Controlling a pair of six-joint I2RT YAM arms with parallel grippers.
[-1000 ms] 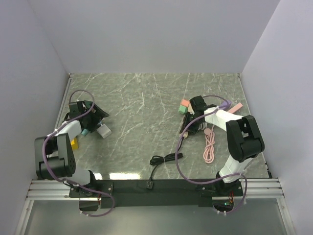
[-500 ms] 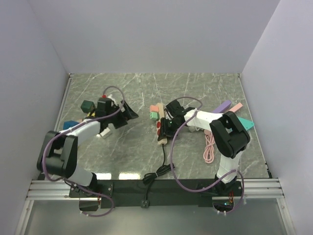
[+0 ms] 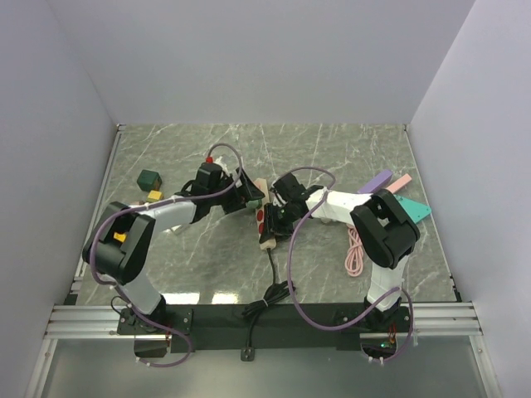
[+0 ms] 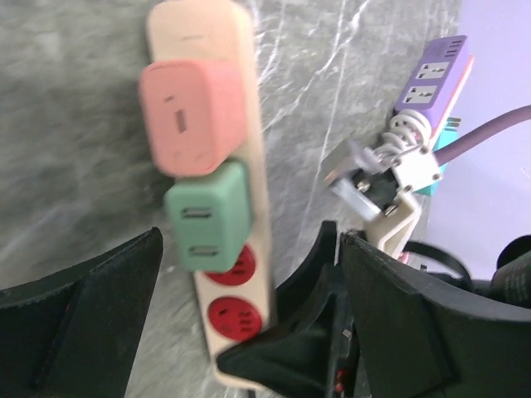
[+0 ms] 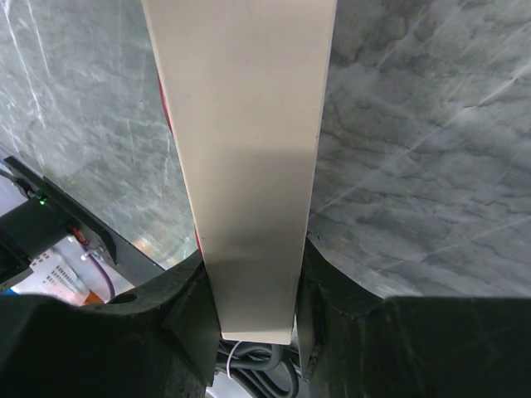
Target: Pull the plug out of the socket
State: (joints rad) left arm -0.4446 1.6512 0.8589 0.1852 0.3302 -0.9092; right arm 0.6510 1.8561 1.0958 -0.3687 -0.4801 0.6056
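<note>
Showing both arms converged at mid-table, where a second ago they worked farther apart. Across the grey marbled table [image 3: 191, 149] I have swung the left arm in from the left and drawn the right arm in from the right. The cream plastic power strip [image 3: 267, 234] has travelled with the right arm to the centre, its black cable [image 3: 274, 286] trailing toward the near edge. The right gripper [image 5: 249, 290] pinches the strip through its thickness, jaws pressed against its socket face and its back, so the strip is anchored. The left gripper [image 4: 245, 249] hangs over the strip with jaws spread wide, one finger to each side, touching nothing. At the strip's far end sit the pink square plug [image 4: 195, 116] and the green square plug [image 4: 207, 215], edge to edge; the green one lies nearer the open jaws. Two red round sockets [image 4: 236, 315] beside it stand vacant. I judge the bracing done and the pull not begun: the left jaws must next advance and close on a plug.
</note>
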